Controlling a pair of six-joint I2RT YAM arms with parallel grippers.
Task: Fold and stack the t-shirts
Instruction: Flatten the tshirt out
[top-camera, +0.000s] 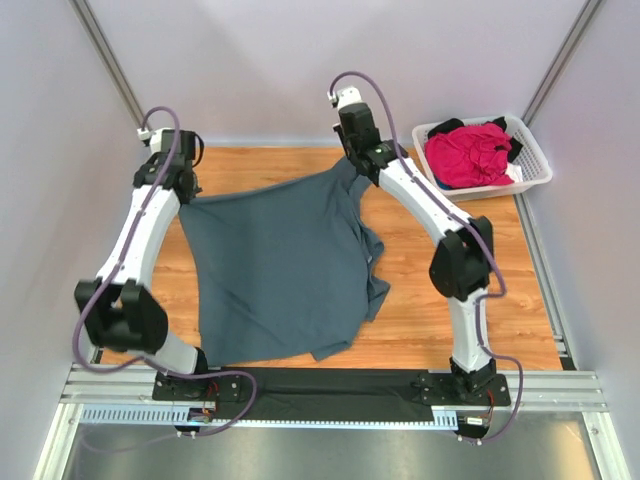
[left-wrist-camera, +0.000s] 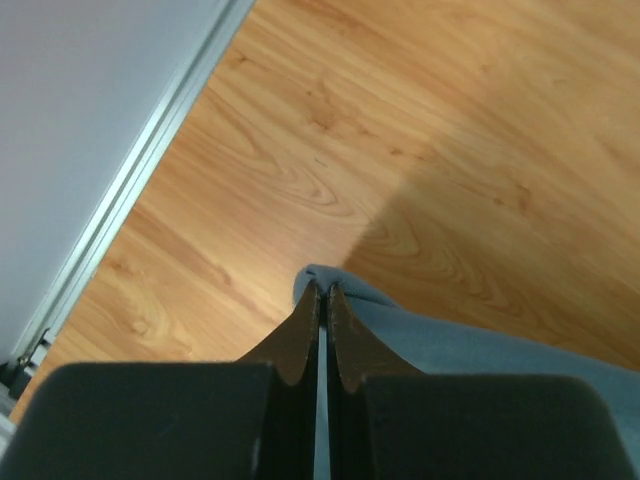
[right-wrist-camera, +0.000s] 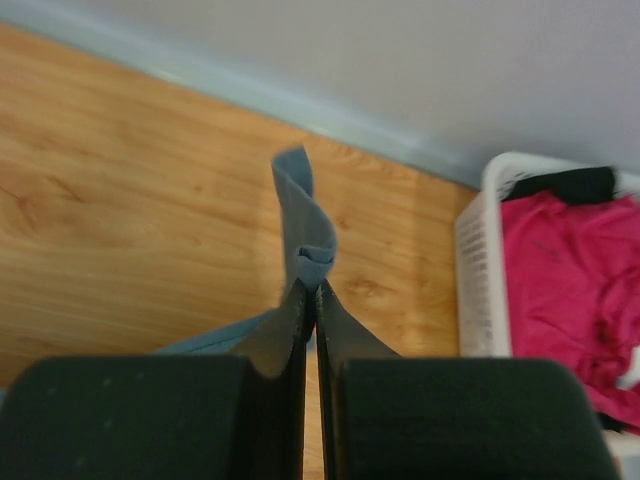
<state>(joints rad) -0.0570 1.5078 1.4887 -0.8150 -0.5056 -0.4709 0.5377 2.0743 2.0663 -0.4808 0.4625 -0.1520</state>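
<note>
A large slate blue-grey t-shirt (top-camera: 275, 265) hangs stretched between both arms over the wooden table, its lower part draped toward the near edge. My left gripper (left-wrist-camera: 321, 286) is shut on one far corner of its cloth (left-wrist-camera: 450, 335) at the back left. My right gripper (right-wrist-camera: 312, 287) is shut on the other far corner, where a twisted strip of the blue-grey t-shirt (right-wrist-camera: 305, 225) sticks out past the tips. A magenta-pink t-shirt (top-camera: 468, 155) and a black one (top-camera: 446, 127) lie in the basket at the back right.
The white slatted basket (top-camera: 535, 165) stands at the back right corner, also seen in the right wrist view as the basket (right-wrist-camera: 478, 270). Grey walls close the table on three sides. A black mat (top-camera: 330, 385) lies between the arm bases at the near edge.
</note>
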